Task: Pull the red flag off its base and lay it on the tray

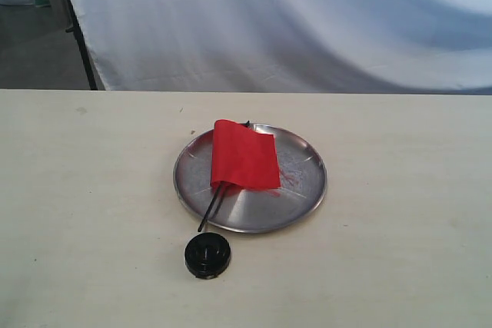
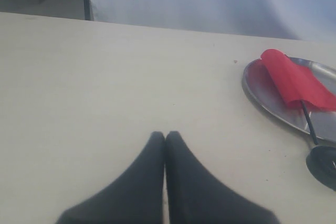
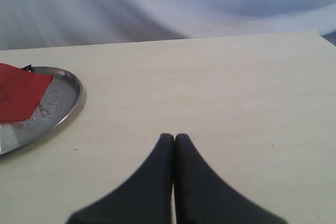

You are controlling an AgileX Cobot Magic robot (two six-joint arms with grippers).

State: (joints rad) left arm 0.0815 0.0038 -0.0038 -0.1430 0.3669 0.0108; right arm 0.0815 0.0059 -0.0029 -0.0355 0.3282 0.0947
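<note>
Exterior view: flag lies on tray, both claws closed

The red flag [image 1: 244, 155] lies on the tray [image 1: 307, 190] at mid-table. Its stick end pokes over the near-left rim toward the base [image 1: 207, 256], which sits just beside the tray's near edge. Bare table [image 1: 400, 251] spreads wide to left and right. The left gripper [image 2: 165, 136] and right gripper [image 3: 174, 137] each have jaws pressed together, gripping nothing, over open tabletop.

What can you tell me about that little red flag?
The small red flag on a thin black stick lies loose on the round shiny silver metal tray. Its plain matte sheet, cloth or paper, curls up slightly at the far edge. The stick runs slantwise: one tip shows at the far rim, the other overhangs the near rim, pointing at the small round black plastic base, seemingly not touching it.
</note>
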